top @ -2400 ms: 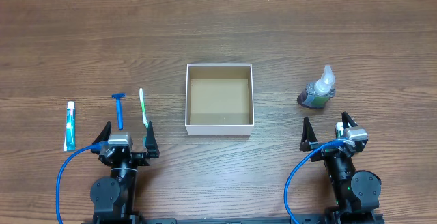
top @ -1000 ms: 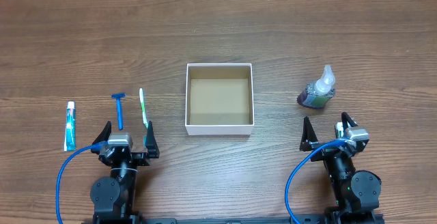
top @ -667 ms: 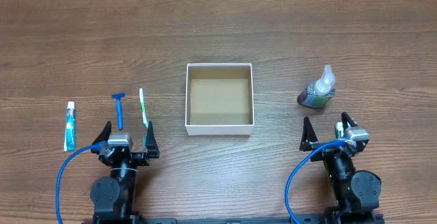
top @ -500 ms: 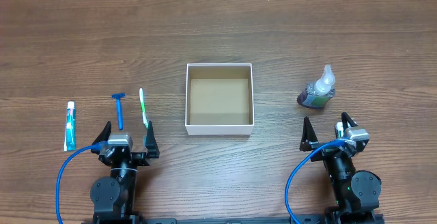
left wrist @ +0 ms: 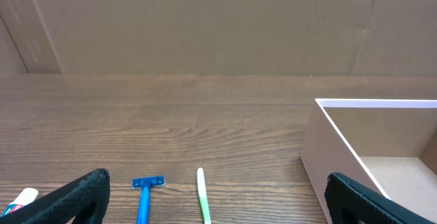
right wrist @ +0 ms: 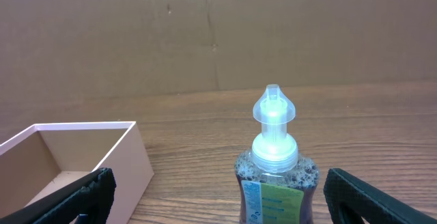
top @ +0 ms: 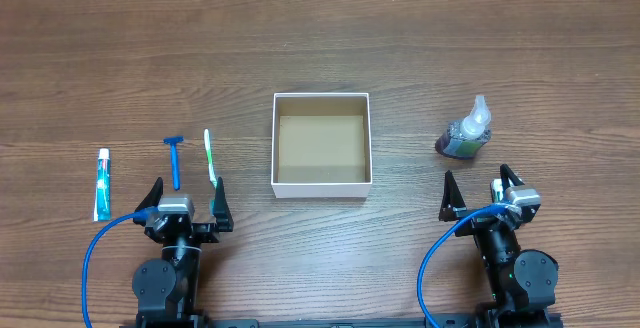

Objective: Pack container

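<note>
The container (top: 321, 192), a square white-walled box with a bare brown floor, stands at the table's middle; it also shows in the left wrist view (left wrist: 355, 149) and the right wrist view (right wrist: 130, 159). A toothpaste tube (top: 102, 183), a blue razor (top: 176, 160) and a green toothbrush (top: 210, 158) lie in a row left of it. A clear soap bottle (top: 466, 133) stands right of it. My left gripper (top: 186, 196) is open and empty just below the razor and toothbrush. My right gripper (top: 481, 190) is open and empty just below the soap bottle (right wrist: 276, 176).
Brown cardboard panels (left wrist: 205, 26) wall off the table's far edge. Blue cables loop beside both arm bases at the table's near edge.
</note>
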`<action>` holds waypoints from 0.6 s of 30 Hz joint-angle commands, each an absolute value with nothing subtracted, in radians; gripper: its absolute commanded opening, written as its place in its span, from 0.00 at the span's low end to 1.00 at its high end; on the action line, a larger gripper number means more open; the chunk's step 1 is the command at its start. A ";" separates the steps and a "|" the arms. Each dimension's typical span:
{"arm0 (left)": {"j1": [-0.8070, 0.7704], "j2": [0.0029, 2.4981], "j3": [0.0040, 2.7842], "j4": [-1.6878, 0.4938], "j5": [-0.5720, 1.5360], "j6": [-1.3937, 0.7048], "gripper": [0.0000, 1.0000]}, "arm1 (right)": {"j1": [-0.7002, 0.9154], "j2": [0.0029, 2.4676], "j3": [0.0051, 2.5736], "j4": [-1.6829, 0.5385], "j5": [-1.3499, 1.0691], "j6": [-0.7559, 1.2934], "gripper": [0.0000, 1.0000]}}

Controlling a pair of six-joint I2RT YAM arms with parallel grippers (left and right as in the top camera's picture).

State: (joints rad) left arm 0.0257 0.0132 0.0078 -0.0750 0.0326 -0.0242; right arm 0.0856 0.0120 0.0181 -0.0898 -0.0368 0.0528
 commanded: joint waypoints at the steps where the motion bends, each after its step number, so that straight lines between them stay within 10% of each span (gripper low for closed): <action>1: 0.020 0.005 0.005 -0.075 0.026 -0.033 1.00 | 0.091 0.003 0.008 -0.077 -0.032 0.063 1.00; 18: 0.020 0.006 0.110 -0.214 0.121 -0.210 1.00 | 0.090 0.023 0.069 -0.066 -0.083 0.241 1.00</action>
